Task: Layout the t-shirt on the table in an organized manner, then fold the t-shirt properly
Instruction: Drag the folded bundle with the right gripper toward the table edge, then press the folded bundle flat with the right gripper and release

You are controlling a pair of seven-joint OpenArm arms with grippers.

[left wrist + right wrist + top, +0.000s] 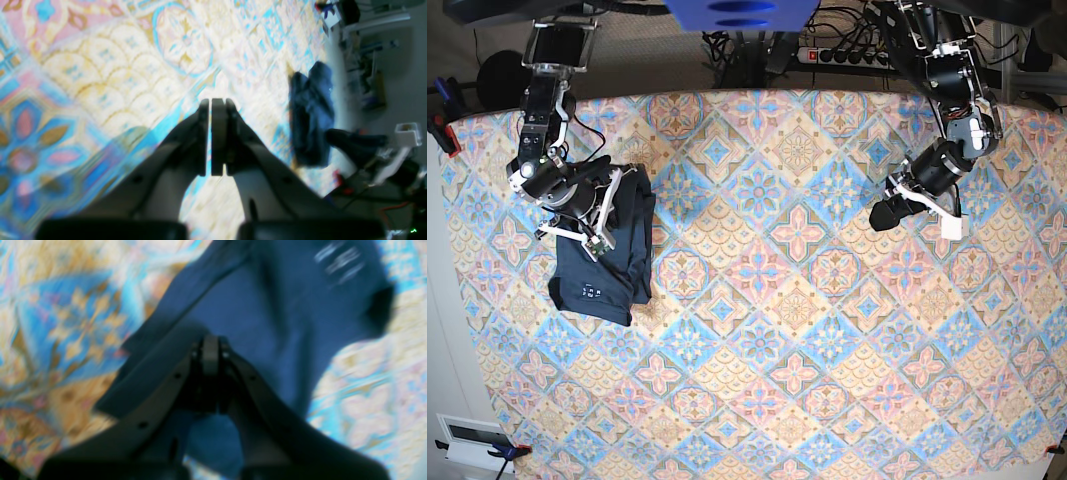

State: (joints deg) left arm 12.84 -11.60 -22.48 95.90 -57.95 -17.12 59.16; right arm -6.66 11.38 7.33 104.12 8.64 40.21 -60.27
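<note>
Item one, at the left of the base view: our right gripper point(617, 200), jaws pressed together with no cloth visibly between the tips, poised over the t-shirt point(612, 262); whether it touches the fabric we cannot tell. In its wrist view the right gripper point(210, 350) shows closed fingers above dark navy cloth that spreads ahead of and to both sides of the claw, with the white printed label mark point(343, 260) ahead and to its right. Item two: the t-shirt itself, lying as a compact, roughly folded bundle near the table's left edge, directly beneath and just forward of that claw, label side up. We judge it light, soft and limp, not fragile, likely to sag and drape when lifted and to slide a little over the cloth beneath; a pinch at an outer edge, a hem corner or a shoulder seam would suit better than the bulky middle, where several layers may come up at once. Item three: the table point(777, 330), covered in pastel diamond tiles, bare across its middle. Item four, at the right: our left gripper point(879, 215), fingers closed on nothing, hovering over patterned cloth; from its wrist view the left gripper point(215, 103) has the t-shirt point(312, 113) well apart, ahead and to its right.
</note>
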